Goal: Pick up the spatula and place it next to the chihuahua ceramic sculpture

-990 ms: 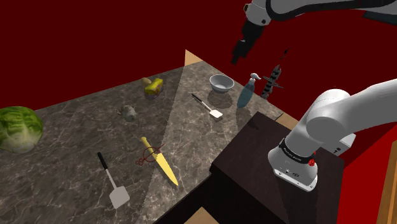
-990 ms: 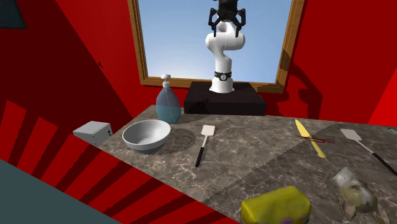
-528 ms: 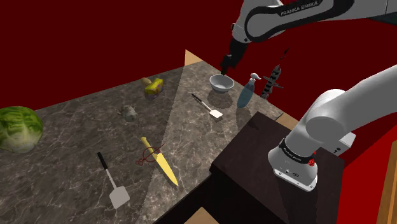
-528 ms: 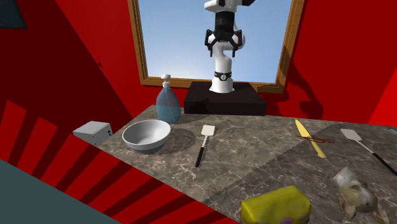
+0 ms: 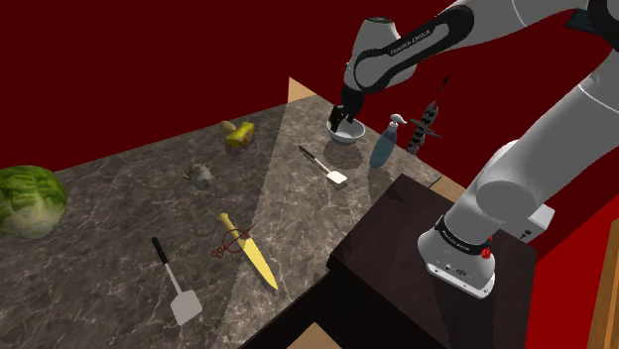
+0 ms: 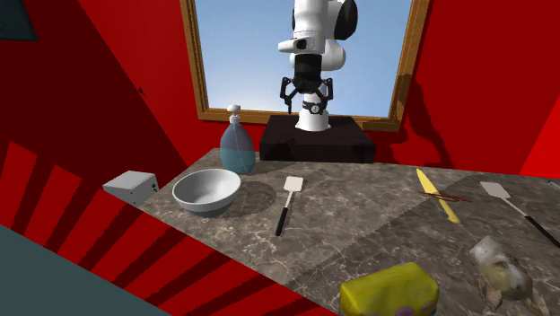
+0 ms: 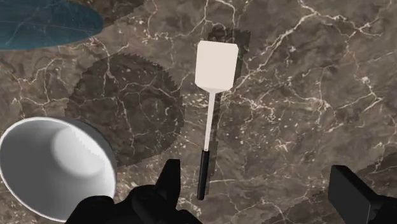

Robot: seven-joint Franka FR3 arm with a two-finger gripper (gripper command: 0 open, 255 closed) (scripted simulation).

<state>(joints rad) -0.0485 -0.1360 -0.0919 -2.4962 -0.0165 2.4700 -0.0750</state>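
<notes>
Jaws spread wide, empty. Gripper [image 7: 261, 191] hangs above the marble counter [image 7: 305, 95], clear of it, near the bowl [image 7: 57, 165]. Spatula [image 7: 208, 121] lies flat on the counter just beside the bowl, not touching it: pale blade far end, black handle toward the fingers [image 7: 170, 183]. Blue bottle [image 6: 237, 148] stands just beside the bowl. Chihuahua sculpture [image 5: 200, 175] sits well apart from the bowl.

The bench [image 7: 305, 95] is dark brown, veined white. The spatula [image 7: 215, 67] — white blade, black handle. Pale grey bowl [image 7: 51, 165], blue bottle [image 6: 237, 148], yellow knife [image 5: 253, 256], streaky green cabbage [image 5: 30, 201] — red walls [image 6: 485, 54], black pincer [image 7: 257, 181].
</notes>
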